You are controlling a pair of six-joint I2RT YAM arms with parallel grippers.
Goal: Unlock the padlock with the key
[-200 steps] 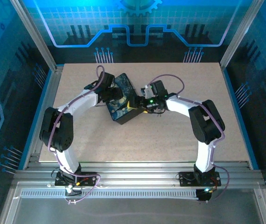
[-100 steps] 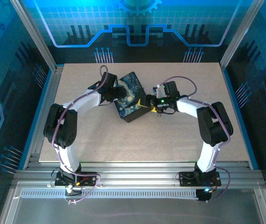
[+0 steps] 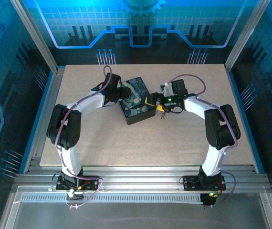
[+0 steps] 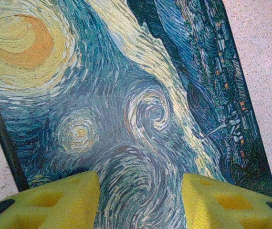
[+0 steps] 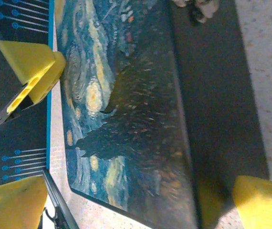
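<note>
With the left claw (image 4: 138,185) half-spread over the box (image 3: 136,98) lid and the right claw (image 5: 136,193) spread wide astride its corner, a shove could skid the box across the worktop (image 3: 126,148), swinging the padlock (image 5: 196,7), seemingly on its dark side, out of reach.

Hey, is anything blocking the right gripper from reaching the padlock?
Nothing visible does. The open right gripper straddles the painted box's edge, and what looks like the padlock sits ahead against the box's dark side, with bare wall between.

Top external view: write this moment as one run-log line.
box lid-up | left fingers apart at lid, grip unclear | right fingers open at box's right edge
</note>
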